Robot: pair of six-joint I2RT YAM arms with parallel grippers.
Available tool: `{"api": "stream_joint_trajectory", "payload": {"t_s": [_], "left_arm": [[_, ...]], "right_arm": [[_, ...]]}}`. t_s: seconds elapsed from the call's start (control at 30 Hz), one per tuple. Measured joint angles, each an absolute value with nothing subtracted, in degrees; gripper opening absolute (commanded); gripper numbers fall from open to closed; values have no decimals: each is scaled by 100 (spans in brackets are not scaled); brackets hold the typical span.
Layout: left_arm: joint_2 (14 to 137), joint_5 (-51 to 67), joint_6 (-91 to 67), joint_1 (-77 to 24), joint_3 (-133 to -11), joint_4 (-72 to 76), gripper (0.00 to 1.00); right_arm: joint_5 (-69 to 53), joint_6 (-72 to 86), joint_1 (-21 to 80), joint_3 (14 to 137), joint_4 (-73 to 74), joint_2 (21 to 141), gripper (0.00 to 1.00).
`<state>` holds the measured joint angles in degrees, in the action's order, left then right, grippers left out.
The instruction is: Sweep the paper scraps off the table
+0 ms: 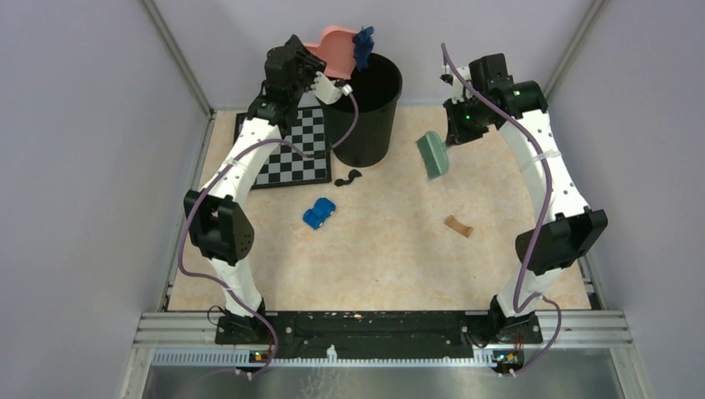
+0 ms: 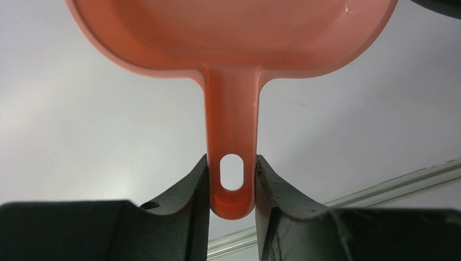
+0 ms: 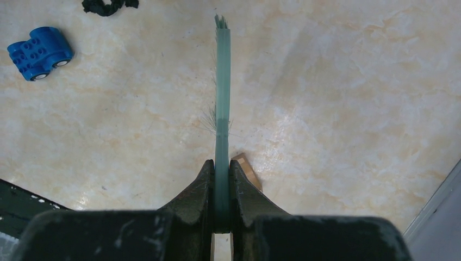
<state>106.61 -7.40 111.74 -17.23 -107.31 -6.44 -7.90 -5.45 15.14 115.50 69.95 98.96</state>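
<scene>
My left gripper (image 1: 318,76) (image 2: 232,174) is shut on the handle of the pink dustpan (image 1: 332,46) (image 2: 234,32), held raised and tilted over the black bin (image 1: 366,116). A dark blue paper scrap (image 1: 363,46) sits at the pan's lip above the bin. My right gripper (image 1: 453,133) (image 3: 222,174) is shut on the grey-green brush (image 1: 432,155) (image 3: 222,98), which hangs above the table (image 1: 399,258). A black scrap (image 1: 349,177) (image 3: 108,5) lies by the bin's foot. A tan scrap (image 1: 458,225) (image 3: 247,171) lies right of centre, partly hidden behind my right fingers.
A blue toy car (image 1: 319,213) (image 3: 39,51) stands near the table's middle. A checkerboard mat (image 1: 291,150) lies at the back left beside the bin. Grey walls close in the back and sides.
</scene>
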Motion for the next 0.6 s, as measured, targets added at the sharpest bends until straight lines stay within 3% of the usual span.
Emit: {"api": "stream_joint_trajectory", "payload": {"t_s": [0.6], "left_arm": [[10665, -956, 11487, -1483, -10674, -585, 0]], "right_arm": [[-921, -545, 1514, 11550, 6995, 9896, 0]]}}
